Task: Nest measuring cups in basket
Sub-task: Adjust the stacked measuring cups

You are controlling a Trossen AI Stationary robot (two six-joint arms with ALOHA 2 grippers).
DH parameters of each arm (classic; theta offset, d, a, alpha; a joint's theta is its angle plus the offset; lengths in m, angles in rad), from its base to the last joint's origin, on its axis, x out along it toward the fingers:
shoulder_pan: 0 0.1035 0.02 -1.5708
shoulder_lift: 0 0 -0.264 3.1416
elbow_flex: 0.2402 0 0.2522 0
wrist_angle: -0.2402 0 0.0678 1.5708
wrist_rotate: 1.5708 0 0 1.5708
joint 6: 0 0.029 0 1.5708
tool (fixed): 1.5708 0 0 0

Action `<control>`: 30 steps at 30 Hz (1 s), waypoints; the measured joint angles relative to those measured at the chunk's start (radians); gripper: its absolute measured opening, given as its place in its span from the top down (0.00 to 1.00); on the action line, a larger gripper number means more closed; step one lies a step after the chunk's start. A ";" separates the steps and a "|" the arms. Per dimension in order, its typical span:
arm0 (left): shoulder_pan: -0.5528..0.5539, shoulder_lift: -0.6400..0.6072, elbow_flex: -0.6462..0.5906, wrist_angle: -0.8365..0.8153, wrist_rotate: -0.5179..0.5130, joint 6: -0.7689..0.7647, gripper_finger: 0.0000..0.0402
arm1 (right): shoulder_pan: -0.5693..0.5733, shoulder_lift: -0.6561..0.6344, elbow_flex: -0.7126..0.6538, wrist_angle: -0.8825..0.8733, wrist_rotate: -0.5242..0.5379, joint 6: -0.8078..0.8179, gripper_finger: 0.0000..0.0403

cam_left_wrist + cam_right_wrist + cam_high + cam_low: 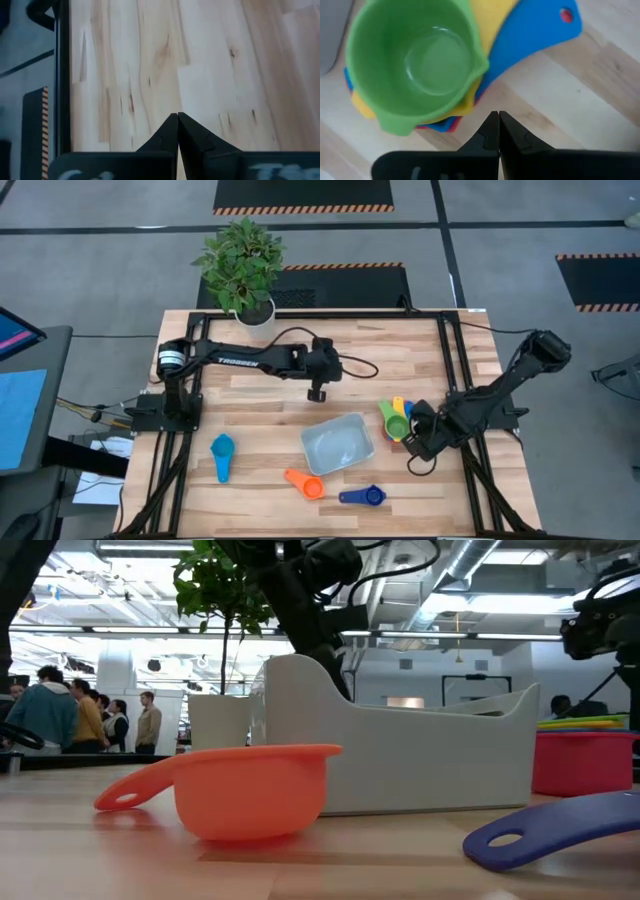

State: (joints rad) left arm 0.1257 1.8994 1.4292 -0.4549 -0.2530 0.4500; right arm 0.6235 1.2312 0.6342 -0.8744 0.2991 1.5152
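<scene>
The pale grey-blue basket (338, 443) stands near the table's middle. To its right sits a nest of measuring cups (395, 420) on the wood: green (415, 65) on top, then yellow (487, 20), blue (530, 37) and red (585, 760) at the bottom. A light blue cup (222, 455), an orange cup (305, 483) and a dark blue cup (363, 496) lie singly toward the near edge. My right gripper (498, 120) is shut and points down just beside the nest, above bare wood. My left gripper (317, 393) is shut over bare wood (175, 75), beyond the basket's far side.
A white pot with a green plant (245, 270) stands at the far edge. Black frame rails (450, 370) run along the table's sides. Bare wood lies between the basket and the far edge. People stand in the room beyond the table (80, 715).
</scene>
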 joint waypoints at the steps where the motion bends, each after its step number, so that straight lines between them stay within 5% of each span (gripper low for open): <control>1: 0.001 0.000 0.000 -0.004 -0.003 0.000 1.00 | -0.003 0.000 0.000 0.010 -0.011 -0.012 0.96; 8: 0.000 0.000 0.000 -0.035 -0.047 0.000 1.00 | -0.003 0.000 0.000 0.082 -0.164 -0.074 0.93; 19: 0.002 -0.001 0.000 -0.038 -0.049 -0.001 1.00 | -0.049 0.003 0.000 0.149 -0.129 -0.135 0.95; 30: 0.002 -0.001 0.000 -0.053 -0.047 -0.011 1.00 | -0.201 0.157 0.000 0.254 -0.142 -0.332 0.96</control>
State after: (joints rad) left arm 0.1280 1.8980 1.4292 -0.5083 -0.3004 0.4391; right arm 0.4227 1.3887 0.6342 -0.6208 0.1570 1.1833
